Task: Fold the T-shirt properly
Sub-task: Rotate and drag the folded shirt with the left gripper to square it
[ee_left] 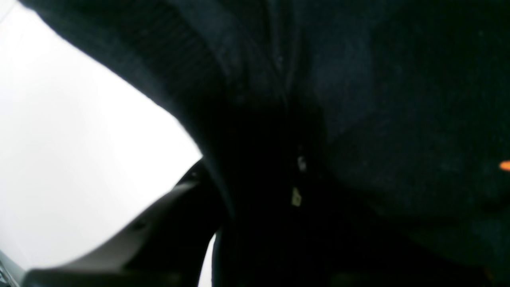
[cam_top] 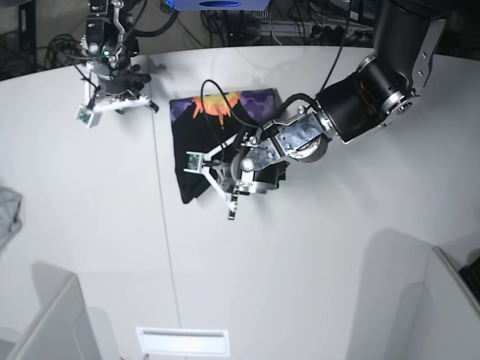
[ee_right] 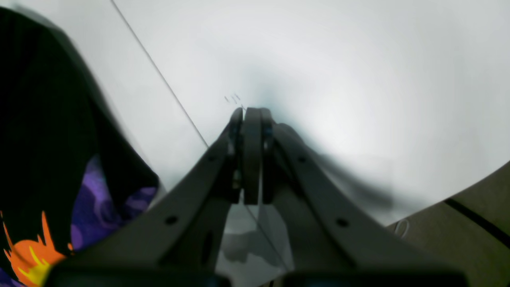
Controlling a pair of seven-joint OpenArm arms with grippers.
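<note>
The black T-shirt (cam_top: 217, 135) is lying as a folded bundle on the white table (cam_top: 315, 255), its purple, orange and yellow sun print facing up along the far edge. Taking the shirt as landmark: the table is spreading bare on the near side and to the base view's right of the shirt, giving wide room there; a thin seam in the tabletop is running just off the shirt's left edge in that view. A grey cloth scrap (cam_top: 7, 214) is sitting well apart from the shirt, cut off by the picture's left border.

The left gripper (cam_top: 225, 176) is reaching over the shirt's near part, its arm covering the right half of the cloth, so that edge is hidden. In the left wrist view dark cloth (ee_left: 358, 119) is filling nearly the whole picture, with one finger (ee_left: 131, 239) showing beside the fabric edge; the other is lost in blackness, so I cannot tell whether the jaws are apart or pinching cloth.

The right gripper (ee_right: 252, 115) is hovering over bare table well beyond the shirt's far-left corner. Its fingers (ee_right: 251, 159) are pressed together with nothing between them. In the right wrist view the shirt's printed corner (ee_right: 48, 179) is showing blurred at the left, cut off by the border.
</note>
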